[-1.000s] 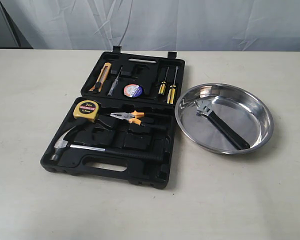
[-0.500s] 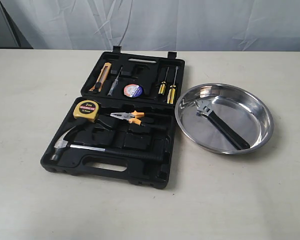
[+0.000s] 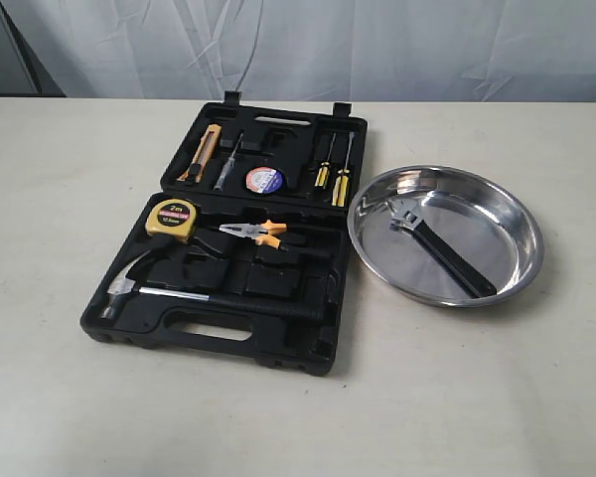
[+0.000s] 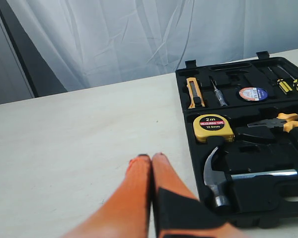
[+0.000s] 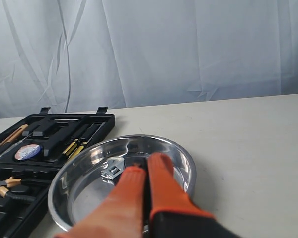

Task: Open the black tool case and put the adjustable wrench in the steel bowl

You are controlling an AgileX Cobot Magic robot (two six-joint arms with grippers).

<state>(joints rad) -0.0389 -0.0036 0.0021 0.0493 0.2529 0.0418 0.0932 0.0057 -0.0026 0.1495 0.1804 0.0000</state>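
The black tool case (image 3: 219,333) lies open on the table, its lid (image 3: 268,124) folded flat behind the tray. Beside it on the right stands the steel bowl (image 3: 517,224), and the adjustable wrench (image 3: 439,245) lies slantwise inside it, silver head toward the case. Neither arm shows in the exterior view. My left gripper (image 4: 150,157) is shut and empty, hovering over bare table beside the case (image 4: 188,129). The right gripper (image 5: 146,162) is shut too, empty, in front of the bowl (image 5: 186,158), partly covering the wrench (image 5: 111,169).
The case tray holds a claw hammer (image 3: 129,289), a yellow tape measure (image 3: 175,219) and orange-handled pliers (image 3: 253,232). In the lid sit a utility knife (image 3: 201,151), a roll of tape (image 3: 263,180) and screwdrivers (image 3: 334,174). A pale curtain (image 3: 377,50) hangs behind the table.
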